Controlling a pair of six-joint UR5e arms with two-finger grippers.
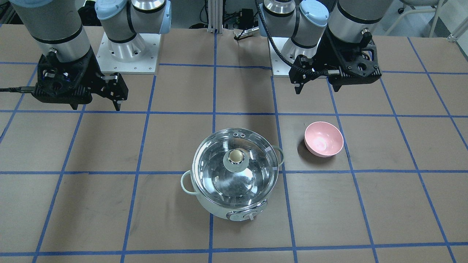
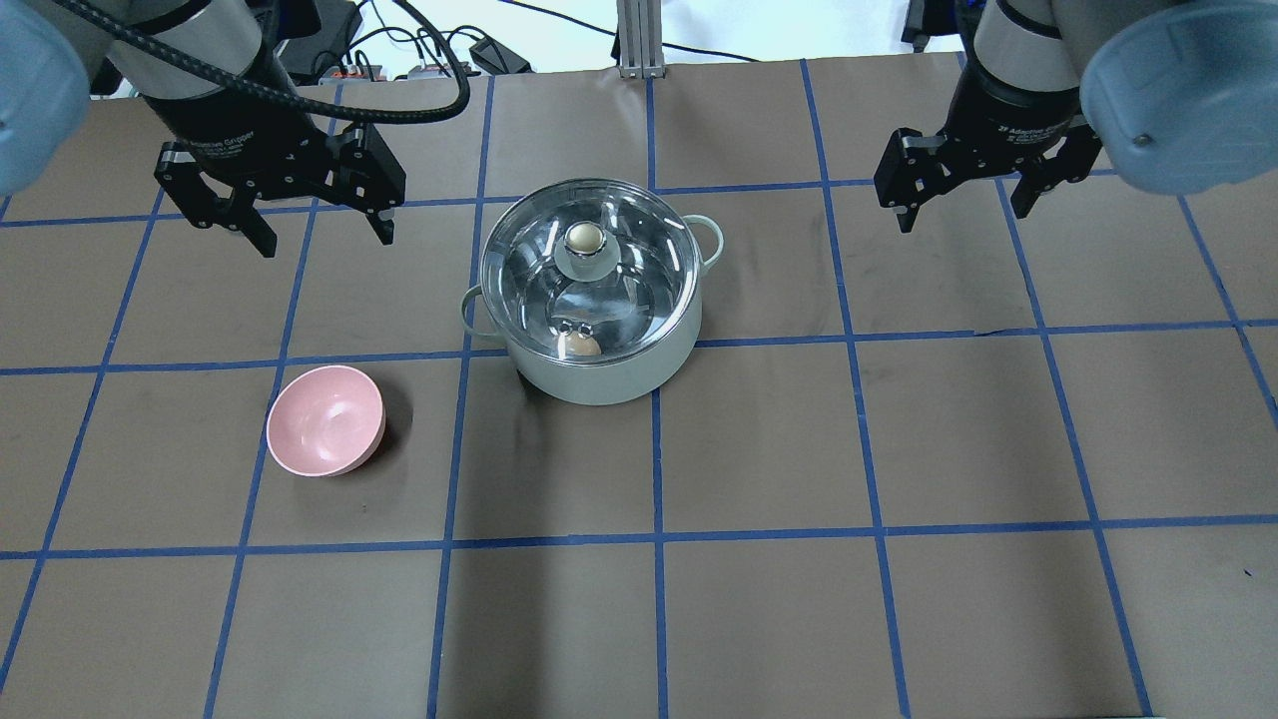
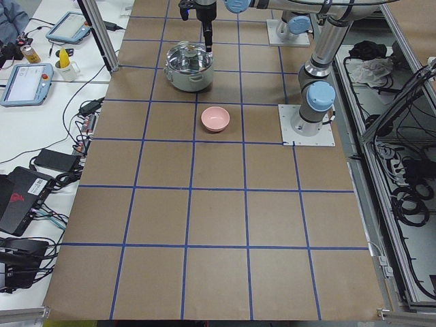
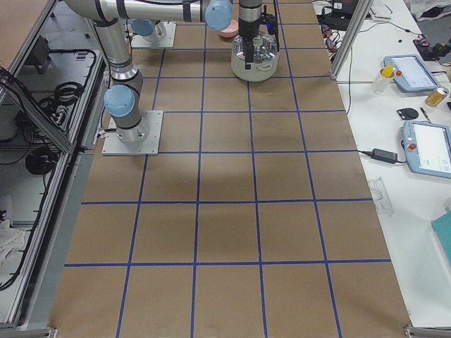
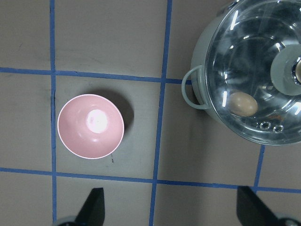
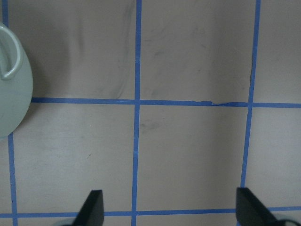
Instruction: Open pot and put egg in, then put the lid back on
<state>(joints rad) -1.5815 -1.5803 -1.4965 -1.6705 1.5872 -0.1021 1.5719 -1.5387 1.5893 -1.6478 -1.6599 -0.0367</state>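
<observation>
Left pincer (image 2: 325, 243) and right pincer (image 2: 963, 218) are hanging with fingers apart and empty, well clear of the pot (image 2: 599, 377), where the egg (image 2: 582, 347) is lying under the seated lid (image 2: 634, 265); judged hazard: a low arm sweep knocking that lid askew.

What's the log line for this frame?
egg in pot | lid on | left hand open | right hand open | bowl empty

Brown table (image 2: 759, 619) (blue tape grid (image 2: 659, 539)), white benches (image 4: 416, 211)
</observation>
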